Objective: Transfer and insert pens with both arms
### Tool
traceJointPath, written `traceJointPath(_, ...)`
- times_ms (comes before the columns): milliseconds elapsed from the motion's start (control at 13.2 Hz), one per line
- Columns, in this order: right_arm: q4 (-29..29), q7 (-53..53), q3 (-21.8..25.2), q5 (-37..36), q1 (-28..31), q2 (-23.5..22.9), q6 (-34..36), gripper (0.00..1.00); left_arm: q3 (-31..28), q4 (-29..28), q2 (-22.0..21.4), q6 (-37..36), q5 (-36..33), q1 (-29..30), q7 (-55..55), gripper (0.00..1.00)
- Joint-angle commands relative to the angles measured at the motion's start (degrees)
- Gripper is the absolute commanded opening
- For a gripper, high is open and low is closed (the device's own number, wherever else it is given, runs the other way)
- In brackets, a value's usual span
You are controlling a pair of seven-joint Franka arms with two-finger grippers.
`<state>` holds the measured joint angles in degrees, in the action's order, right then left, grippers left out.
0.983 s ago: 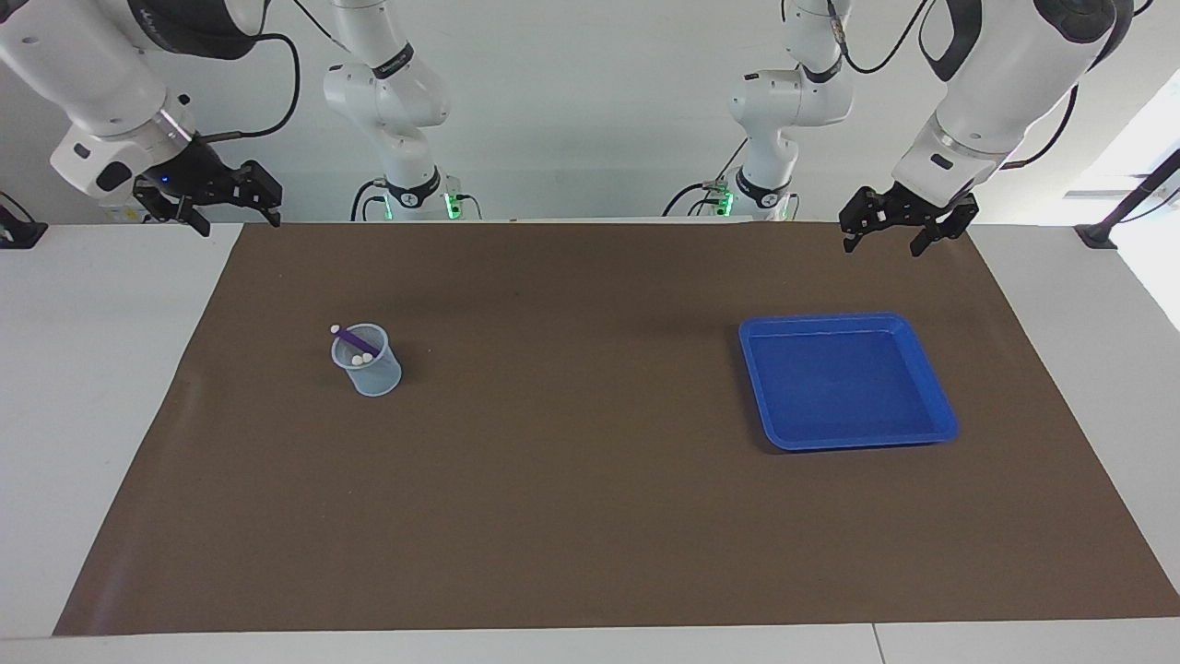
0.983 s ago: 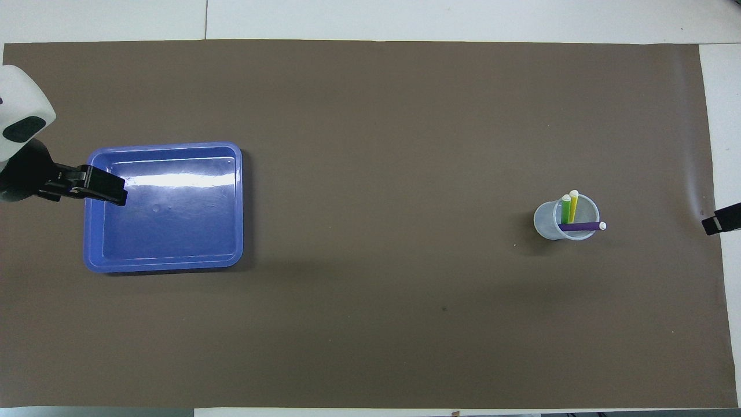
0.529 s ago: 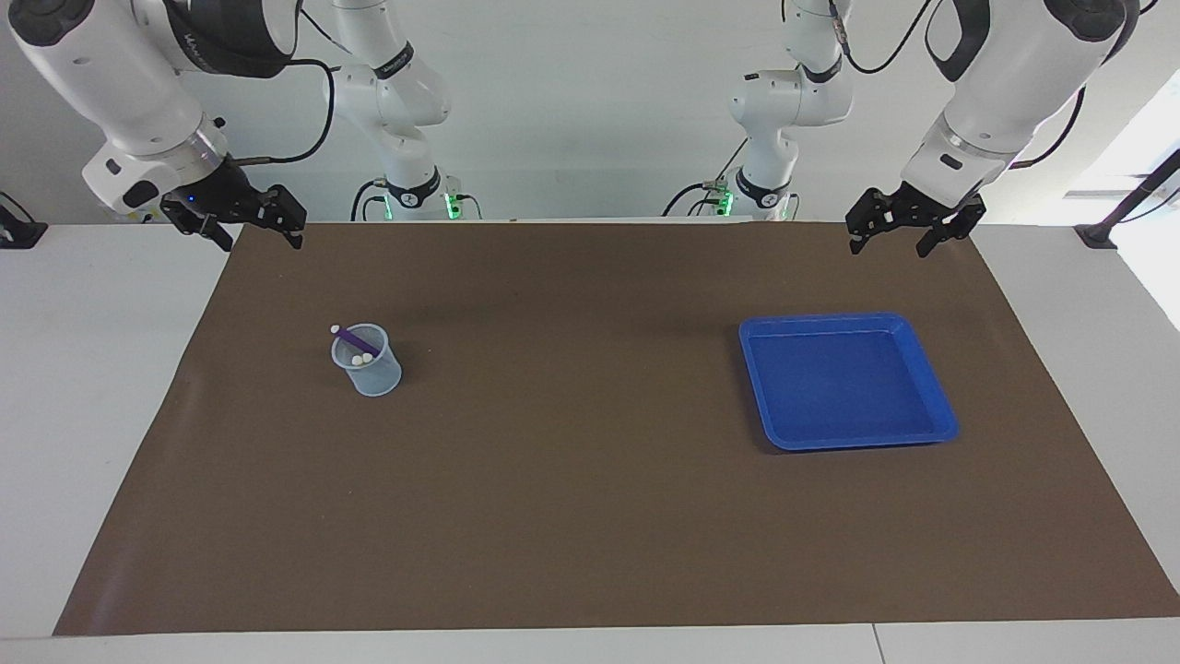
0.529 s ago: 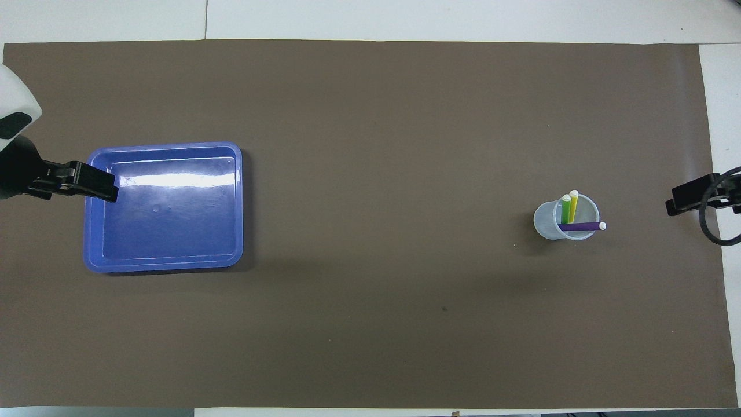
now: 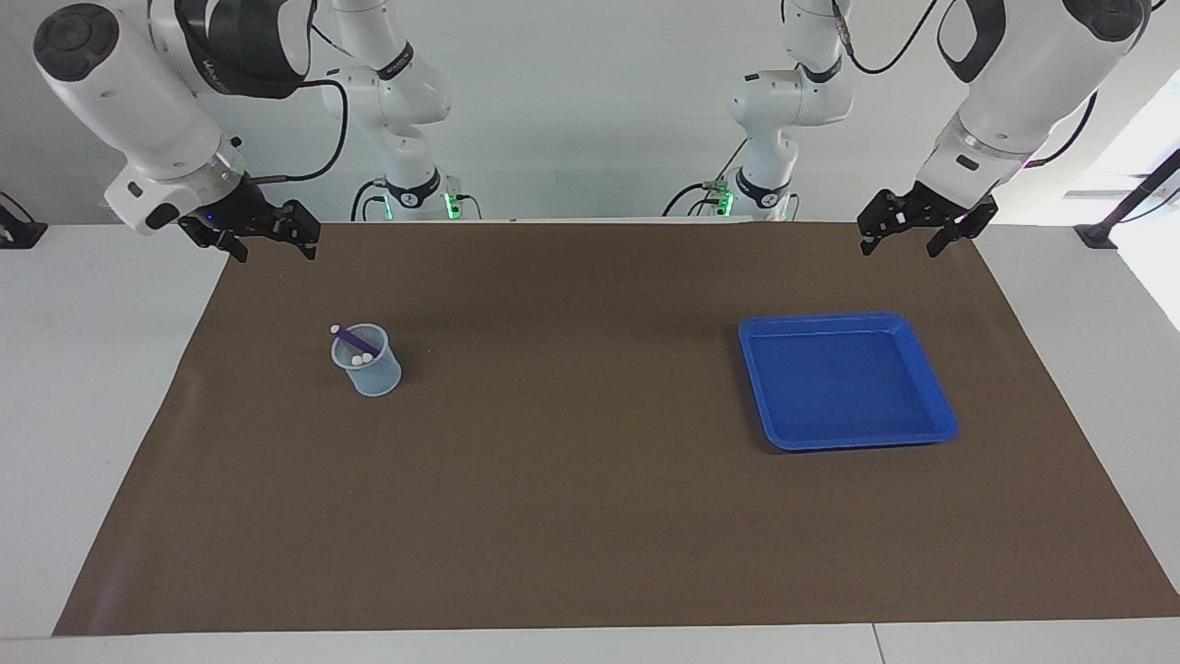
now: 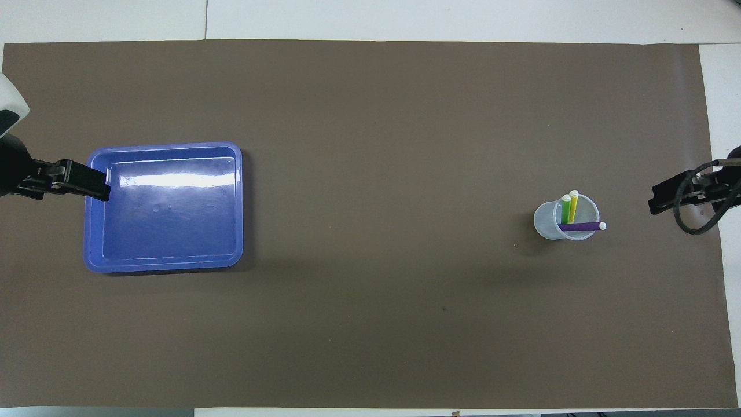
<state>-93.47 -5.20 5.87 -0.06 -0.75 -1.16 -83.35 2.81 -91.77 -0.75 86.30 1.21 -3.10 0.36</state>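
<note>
Both arms are up at the robots' edge of the brown mat [image 5: 590, 516] on the bench [image 5: 83, 387], nothing in either one. The right end effector [image 5: 272, 242] hangs over the mat's corner at the right arm's end, fingers spread apart and empty. The left end effector [image 5: 905, 238] hangs over the mat's edge at the left arm's end, also spread wide with nothing between the fingers.

Farther out from the robots, the clear cup [image 5: 371, 367] stands upright on the mat, toward the right arm's end. All three pens are in it: the green pen [image 6: 565, 209] and yellow pen [image 6: 572, 207] lean side by side, and the purple pen [image 6: 580, 226] lies tilted across the rim with its whitish tip poking out past the edge. So the pens sit out from the right end effector and a bit toward the middle, well apart from it.

The blue tray [image 5: 934, 387] sits on the mat toward the left arm's end, out from the left end effector, not touching it.
</note>
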Motion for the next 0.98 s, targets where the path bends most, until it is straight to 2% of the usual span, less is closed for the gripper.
traceJointPath(0,1.01,0.37,2.74,1.56,-1.98,1.33,0.56,1.0,-0.09,0.72,0.13,0.28,-1.04,-0.42,-0.53,1.0)
traceJointPath(151,0.14,0.37,2.3,1.56,-1.98,2.47,0.82,1.0,-0.09,0.72,0.05,0.28,-0.95,0.02,-0.45,1.0)
traceJointPath(907,0.48,0.81,2.39,1.47,-2.16,1.69,-0.14,1.0,-0.09,0.63,0.04,0.19,-0.95,-0.15,-0.71,1.0)
